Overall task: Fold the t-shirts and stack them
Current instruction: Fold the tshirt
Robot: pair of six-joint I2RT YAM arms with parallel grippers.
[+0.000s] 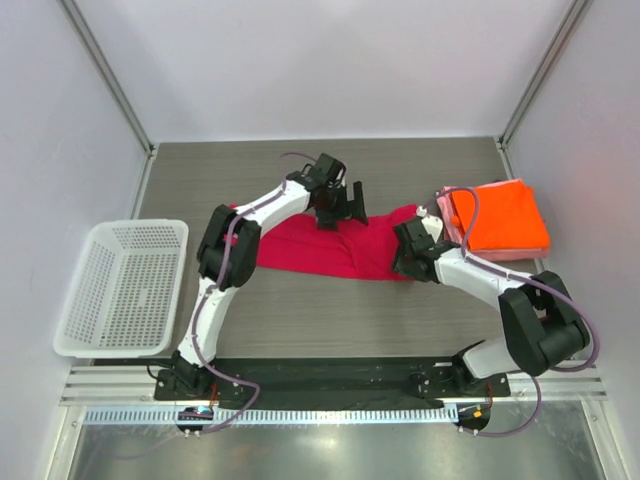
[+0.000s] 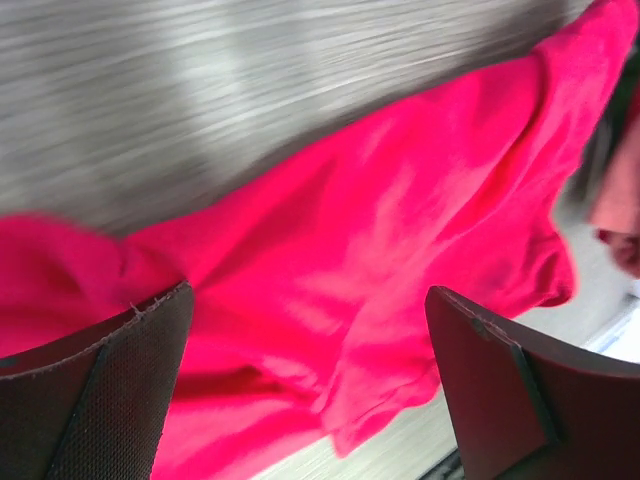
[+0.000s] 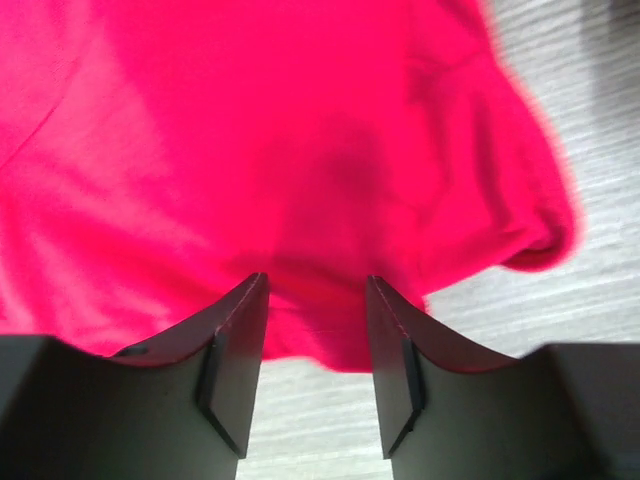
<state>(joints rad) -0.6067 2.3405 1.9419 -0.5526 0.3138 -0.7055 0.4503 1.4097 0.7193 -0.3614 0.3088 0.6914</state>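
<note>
1. Table [image 1: 300, 320]: carries every item noted below.
2. Crimson t-shirt [image 1: 330, 250]: lies mid-table as a rumpled band, not yet a tidy fold. Judged step: folding this shirt, the only one not stacked.
3. White mesh basket [image 1: 120, 290]: at the left edge, well apart; no obstruction.
4. Orange t-shirt [image 1: 505, 215]: folded, resting on the pale pink t-shirt [image 1: 452, 208] at right rear. The stack sits just beside the crimson shirt's right end, so a careless drag may disturb it.
5. Left hand [image 2: 308, 300]: jaws wide apart above the cloth, holding nothing.
6. Right hand [image 3: 317, 285]: jaws partly apart at the shirt's edge, nothing clamped. The next move calls for fresh grasps on an edge.
</note>
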